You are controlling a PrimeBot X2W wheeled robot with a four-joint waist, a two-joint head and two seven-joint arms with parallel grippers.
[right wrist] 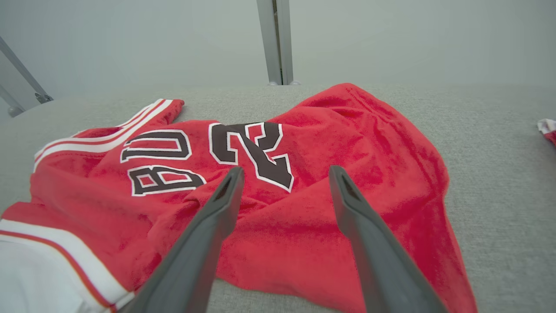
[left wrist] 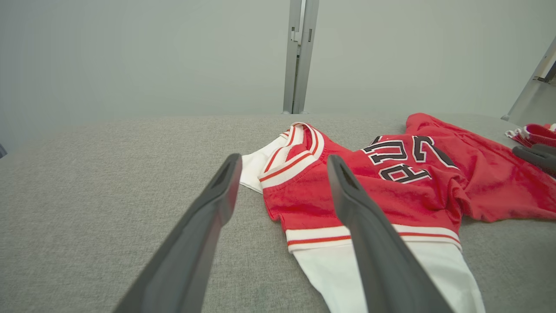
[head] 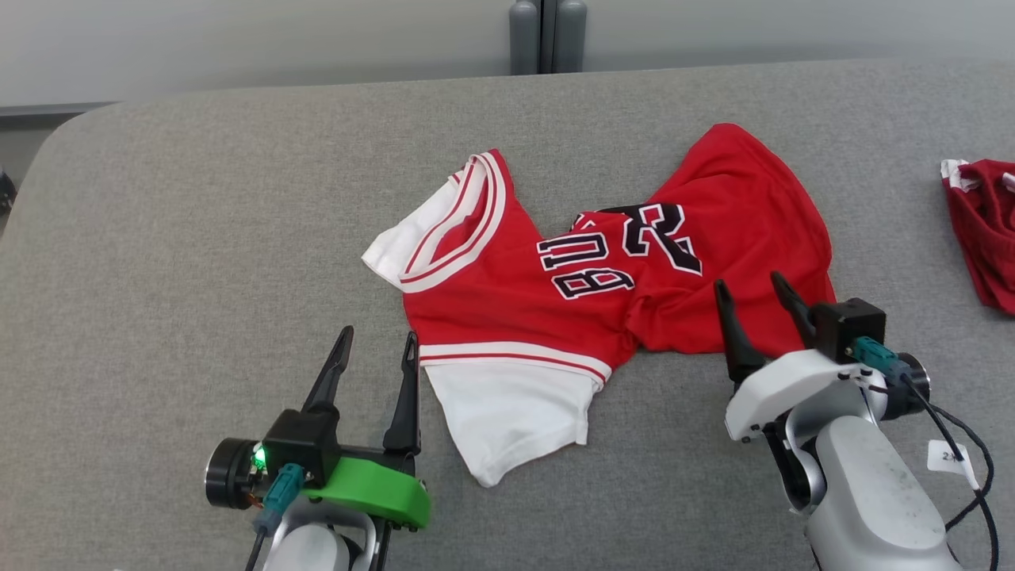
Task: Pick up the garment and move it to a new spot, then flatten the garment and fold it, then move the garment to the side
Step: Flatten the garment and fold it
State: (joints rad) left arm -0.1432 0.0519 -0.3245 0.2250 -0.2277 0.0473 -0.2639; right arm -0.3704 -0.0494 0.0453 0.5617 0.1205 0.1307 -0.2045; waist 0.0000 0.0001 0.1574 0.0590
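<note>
Right hand (head: 748, 280) — spread, perhaps touching the garment (head: 515, 309)

Bright, even light; soft shadows.

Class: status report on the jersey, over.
Left gripper open, beside jersey. Right gripper open, above its red body. Jersey crumpled, unfolded. Another red garment lies apart, far right.

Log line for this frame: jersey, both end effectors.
jersey: rumpled, unfolded, not held | left end effector: open, empty | right end effector: open, empty
</note>
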